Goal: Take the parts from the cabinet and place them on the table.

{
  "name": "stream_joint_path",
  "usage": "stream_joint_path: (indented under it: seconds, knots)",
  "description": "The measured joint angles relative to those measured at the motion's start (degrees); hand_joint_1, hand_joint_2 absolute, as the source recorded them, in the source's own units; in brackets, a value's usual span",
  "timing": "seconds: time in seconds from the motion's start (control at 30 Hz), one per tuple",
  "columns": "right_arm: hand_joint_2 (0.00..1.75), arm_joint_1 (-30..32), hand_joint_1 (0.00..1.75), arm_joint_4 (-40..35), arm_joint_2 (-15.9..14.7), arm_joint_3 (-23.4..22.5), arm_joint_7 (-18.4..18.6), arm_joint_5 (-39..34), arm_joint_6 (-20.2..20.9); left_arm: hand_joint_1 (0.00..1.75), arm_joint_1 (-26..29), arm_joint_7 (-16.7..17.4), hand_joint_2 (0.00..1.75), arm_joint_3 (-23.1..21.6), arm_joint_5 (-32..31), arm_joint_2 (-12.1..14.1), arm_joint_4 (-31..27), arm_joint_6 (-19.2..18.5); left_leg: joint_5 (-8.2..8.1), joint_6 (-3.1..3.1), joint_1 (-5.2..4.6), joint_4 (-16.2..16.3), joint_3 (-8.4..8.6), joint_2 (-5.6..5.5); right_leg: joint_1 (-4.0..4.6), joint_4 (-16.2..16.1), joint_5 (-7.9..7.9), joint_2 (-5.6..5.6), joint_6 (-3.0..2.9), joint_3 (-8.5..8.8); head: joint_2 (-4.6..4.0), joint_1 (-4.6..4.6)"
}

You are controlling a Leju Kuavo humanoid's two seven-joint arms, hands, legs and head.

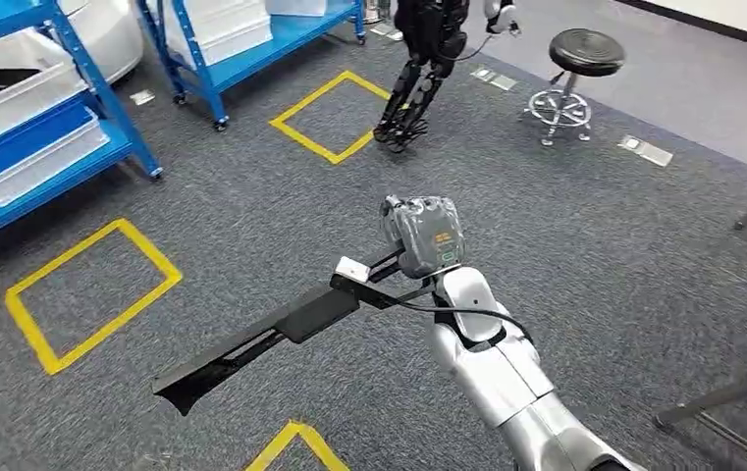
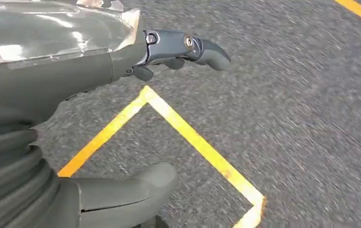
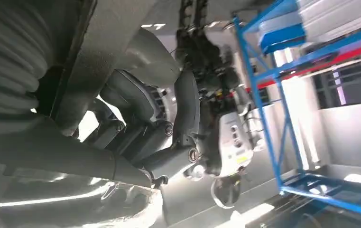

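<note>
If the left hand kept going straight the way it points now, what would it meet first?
Probably the carpet. In the wrist view the left hand hangs empty over grey floor with yellow tape, fingers pointing along and slightly down. Nothing else lies ahead; depth is unclear.

Right hand (image 1: 422,234) raised, fingers wrapped; left hand (image 2: 121,76) open.

This looks like a robot lab or workshop; the floor is grey carpet (image 1: 251,206) with yellow tape squares (image 1: 89,294) stuck on it; blue metal racks on wheels (image 1: 104,108) stand at the upper left of the frame and hold white and blue bins (image 1: 21,147); another dark robot (image 1: 423,69) stands at the top middle; a round black stool (image 1: 575,74) sits at the upper right.
</note>
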Motion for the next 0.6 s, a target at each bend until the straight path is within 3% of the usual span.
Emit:
stream_joint_path:
  seconds: [0.07, 0.13, 0.17, 0.2, 0.23, 0.3, 0.33, 0.37, 0.4, 0.43, 0.47, 0.5, 0.53, 0.6]
  knots:
    - [1.75, -0.2, 1.71, 0.0, 0.1, 0.0, 0.0, 0.0, 0.0, 0.00, 0.1, 0.0, 1.75, 0.0, 0.0, 0.0, 0.0, 0.0, 0.11, 0.05, -0.52, -0.4, -0.19, 1.15, -0.41, 0.1, 0.41, 1.27, 0.67, -0.70, 0.00, -0.18]
    - [1.75, 0.1, 1.71, 0.0, 0.0, -0.1, 0.0, 0.0, 0.0, 0.00, -0.2, 0.0, 1.75, 0.0, 0.0, 0.0, 0.0, 0.0, 0.47, 0.62, -0.62, -1.0, -0.07, 2.37, -0.43, -0.3, 0.83, 2.54, 1.41, -1.05, 0.00, -0.14]
    - [1.75, 0.1, 1.71, 0.0, -0.1, -0.2, 0.0, 0.0, 0.0, 0.00, -0.3, 0.0, 1.75, 0.0, 0.0, -0.1, 0.0, 0.0, 1.02, 1.10, -0.08, -1.8, 0.17, 3.39, -0.18, 0.4, 0.41, 0.49, 1.31, -1.68, 0.00, -0.05]
    - [1.75, -0.1, 1.71, 0.0, -0.2, -0.2, 0.0, 0.0, 0.0, 0.00, -0.3, -0.1, 1.75, 0.0, 0.0, -0.1, 0.0, 0.0, 1.15, 1.46, -0.37, -2.0, 0.34, 3.76, -0.01, 2.2, -0.70, -2.54, 1.21, -2.70, 0.00, 0.00]
    - [1.75, -0.2, 1.71, 0.0, -0.1, -0.2, 0.0, 0.1, 0.0, 0.00, -0.3, -0.2, 1.75, 0.0, 0.0, -0.1, 0.0, 0.0, 1.19, 1.58, -0.50, -2.0, 0.24, 4.70, -0.03, 6.7, -2.93, -4.24, 0.83, -4.87, 0.00, 0.26]
    - [1.75, 0.0, 1.71, 0.0, -0.1, -0.2, 0.0, 0.1, 0.0, 0.00, 0.1, -0.2, 1.75, 0.0, 0.0, -0.1, 0.0, 0.0, 1.15, 1.63, -0.76, -2.0, 0.08, 6.33, -0.21, 15.5, -6.09, -4.98, 0.71, -9.00, 0.00, 0.24]
    - [1.75, 0.2, 1.71, 0.0, -0.1, -0.2, 0.0, 0.2, 0.0, 0.00, 0.1, -0.2, 1.75, 0.0, 0.0, -0.1, 0.0, -0.1, 1.14, 1.64, -0.78, -1.9, -0.02, 7.12, -0.27, 18.0, -6.55, -5.08, 1.04, -10.10, 0.00, 0.26]
    - [1.75, 0.4, 1.71, 0.0, -0.2, -0.2, 0.0, 0.2, 0.0, 0.00, 0.1, -0.2, 1.75, 0.0, 0.0, -0.1, 0.0, -0.2, 1.13, 1.62, -0.78, -1.9, -0.03, 7.81, -0.36, 17.4, -6.10, -5.15, 1.46, -9.66, 0.00, 0.26]
    - [1.75, 0.5, 1.71, 0.0, -0.3, -0.2, 0.0, 0.3, 0.0, 0.00, 0.0, -0.2, 1.75, 0.0, -0.1, -0.2, 0.0, -0.2, 1.09, 1.57, -0.78, -1.9, -0.02, 8.57, -0.40, 14.2, -4.79, -5.42, 2.02, -7.71, 0.00, 0.28]
    - [1.75, 0.4, 1.71, 0.0, -0.4, -0.2, 0.1, 0.3, -0.1, 0.00, 0.0, -0.3, 1.75, 0.0, -0.1, -0.2, 0.0, -0.2, 1.02, 1.46, -0.77, -1.8, 0.03, 9.34, -0.42, 8.5, -2.86, -6.21, 2.57, -4.55, 0.00, 0.26]
    - [1.75, 0.4, 1.71, 0.0, -0.4, -0.2, 0.1, 0.3, -0.1, 0.00, 0.0, -0.2, 1.75, 0.0, -0.1, -0.3, 0.0, -0.2, 0.85, 1.20, -0.78, -1.6, 0.04, 9.90, -0.44, 3.2, -1.35, -8.07, 2.83, -1.53, 0.00, 0.26]
    - [1.75, 0.3, 1.71, 0.0, -0.4, -0.2, 0.2, 0.3, -0.1, 0.00, 0.0, -0.2, 1.75, 0.0, -0.2, -0.2, 0.0, -0.2, 0.61, 0.84, -1.15, -1.4, -0.07, 10.40, -0.02, 0.0, -1.67, -11.06, 2.36, -0.12, 0.00, 0.33]
    - [1.75, 0.4, 1.71, 0.0, -0.3, -0.2, 0.2, 0.4, -0.2, 0.00, 0.0, -0.2, 1.75, 0.0, -0.2, -0.2, 0.0, -0.2, 0.43, 0.47, -1.45, -1.1, -0.28, 10.88, 0.40, 0.0, -1.19, -9.91, 1.80, 0.27, 0.00, 0.24]
    - [1.75, 0.7, 1.71, 0.0, -0.3, -0.2, 0.2, 0.4, -0.2, 0.00, 0.0, -0.3, 1.75, 0.0, -0.1, -0.2, 0.0, -0.1, 0.41, 0.35, -1.38, -1.0, -0.06, 12.08, 0.21, 0.1, -1.04, -8.52, 1.45, -0.12, 0.00, 0.08]
